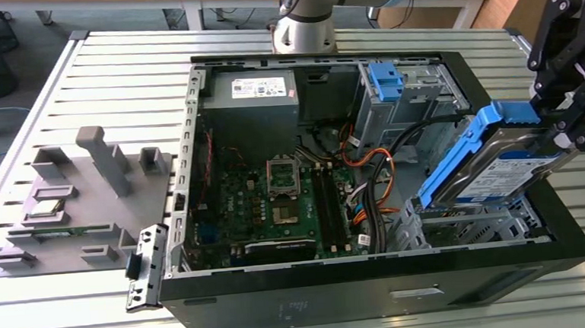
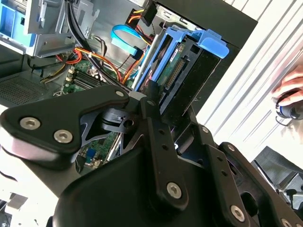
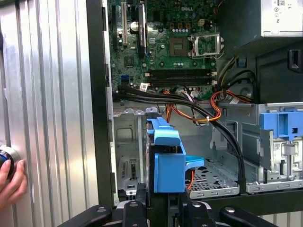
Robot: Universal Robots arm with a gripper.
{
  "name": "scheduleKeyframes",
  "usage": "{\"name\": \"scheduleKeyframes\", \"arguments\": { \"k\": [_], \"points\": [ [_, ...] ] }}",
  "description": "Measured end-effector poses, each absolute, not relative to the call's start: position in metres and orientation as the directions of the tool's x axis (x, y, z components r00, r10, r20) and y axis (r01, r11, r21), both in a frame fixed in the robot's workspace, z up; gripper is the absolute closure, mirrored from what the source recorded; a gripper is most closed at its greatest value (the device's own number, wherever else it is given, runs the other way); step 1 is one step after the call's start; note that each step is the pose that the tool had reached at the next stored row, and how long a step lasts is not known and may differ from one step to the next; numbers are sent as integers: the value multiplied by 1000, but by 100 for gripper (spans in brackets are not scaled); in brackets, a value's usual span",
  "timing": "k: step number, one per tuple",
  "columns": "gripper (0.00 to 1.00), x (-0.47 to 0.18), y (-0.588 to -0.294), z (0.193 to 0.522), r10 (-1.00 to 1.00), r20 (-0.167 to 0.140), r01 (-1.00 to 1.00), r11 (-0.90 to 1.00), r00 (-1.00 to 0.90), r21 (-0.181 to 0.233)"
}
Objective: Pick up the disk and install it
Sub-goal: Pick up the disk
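Exterior view shows the gripper [image 1: 567,133] closed on the disk [image 1: 502,172], tilted above the computer case [image 1: 382,288]; likely stiff, weighty, shock-sensitive, best gripped by its edges.

The disk [image 1: 506,172] is silver-grey with a blue-and-white label and sits in a bright blue frame; the tool [image 1: 567,133] is black. The computer case [image 1: 381,284] is black, with a green motherboard [image 1: 274,199], orange and red cables [image 1: 368,159] and a grey power supply [image 1: 253,98] bearing a white sticker. The tabletop [image 1: 114,76] is pale silver, ribbed in long parallel slats.
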State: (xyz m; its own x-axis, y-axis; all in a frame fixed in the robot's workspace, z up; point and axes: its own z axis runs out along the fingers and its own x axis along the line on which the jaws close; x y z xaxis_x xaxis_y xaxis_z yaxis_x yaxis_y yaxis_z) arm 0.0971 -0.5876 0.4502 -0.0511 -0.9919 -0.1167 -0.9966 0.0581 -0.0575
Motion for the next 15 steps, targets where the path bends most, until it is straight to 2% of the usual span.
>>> {"name": "scheduleKeyframes", "arguments": {
  "k": [15],
  "points": [
    [65, 95, -587, 447, -992, -117, -997, 59, -52, -58]
  ]
}}
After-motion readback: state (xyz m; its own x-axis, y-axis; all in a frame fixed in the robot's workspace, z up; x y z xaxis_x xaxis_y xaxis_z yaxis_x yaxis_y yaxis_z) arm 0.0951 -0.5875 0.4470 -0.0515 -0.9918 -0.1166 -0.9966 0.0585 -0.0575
